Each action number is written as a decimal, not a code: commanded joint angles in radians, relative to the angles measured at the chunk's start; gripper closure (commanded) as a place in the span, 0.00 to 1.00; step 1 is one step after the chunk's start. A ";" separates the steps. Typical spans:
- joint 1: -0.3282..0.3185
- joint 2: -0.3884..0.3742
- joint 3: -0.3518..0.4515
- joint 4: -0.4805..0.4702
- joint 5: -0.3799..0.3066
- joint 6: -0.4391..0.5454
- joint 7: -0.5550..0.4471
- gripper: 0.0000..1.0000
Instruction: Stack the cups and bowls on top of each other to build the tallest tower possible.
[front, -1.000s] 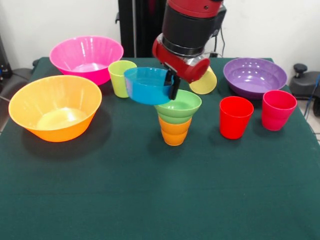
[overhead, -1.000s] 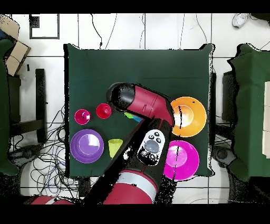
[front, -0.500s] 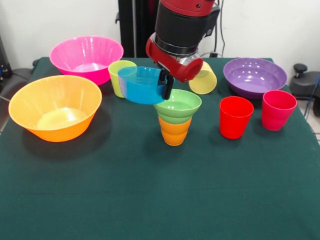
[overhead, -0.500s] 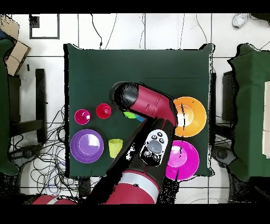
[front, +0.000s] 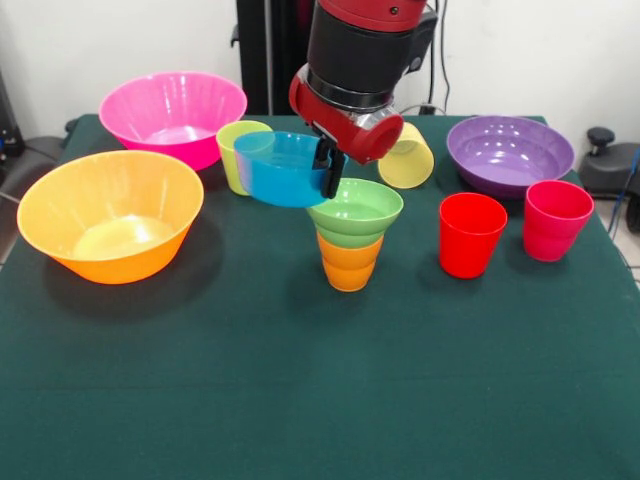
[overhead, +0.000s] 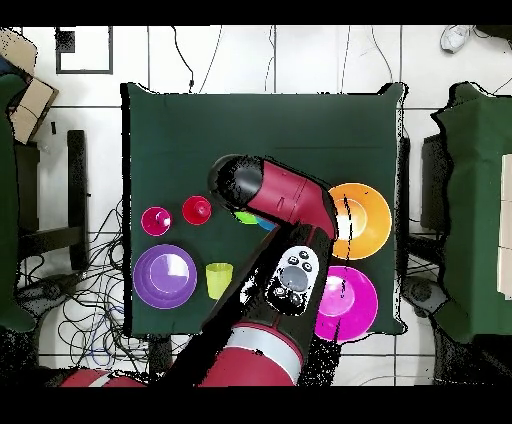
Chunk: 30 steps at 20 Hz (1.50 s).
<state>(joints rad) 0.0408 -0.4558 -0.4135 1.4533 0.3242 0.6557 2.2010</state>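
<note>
My gripper (front: 329, 177) is shut on the right rim of the small blue bowl (front: 283, 169). The bowl hangs in the air, just left of and slightly above the tower. The tower is a small light green bowl (front: 356, 212) sitting on the orange ribbed cup (front: 350, 264). A lime green cup (front: 236, 148) stands behind the blue bowl. The pale yellow cup (front: 408, 160) lies on its side behind my wrist. In the overhead view my arm (overhead: 285, 200) hides the gripper; only slivers of the green bowl (overhead: 244, 217) and blue bowl (overhead: 266, 225) show.
A red cup (front: 471, 234) and a pink-red cup (front: 556, 219) stand right of the tower, with the purple bowl (front: 510, 152) behind them. The large orange bowl (front: 110, 212) and the pink bowl (front: 172, 115) are on the left.
My gripper has carried the blue bowl a little to the left in the front view. Everything on the table has stayed put.
</note>
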 joint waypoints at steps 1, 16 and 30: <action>0.003 0.004 0.066 -0.002 0.020 0.070 0.182 1.00; 0.018 0.008 0.057 -0.008 0.028 0.075 0.209 1.00; 0.034 0.001 0.051 0.008 0.038 0.071 0.221 1.00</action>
<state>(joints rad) 0.0556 -0.4559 -0.4187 1.4532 0.3302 0.6557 2.2010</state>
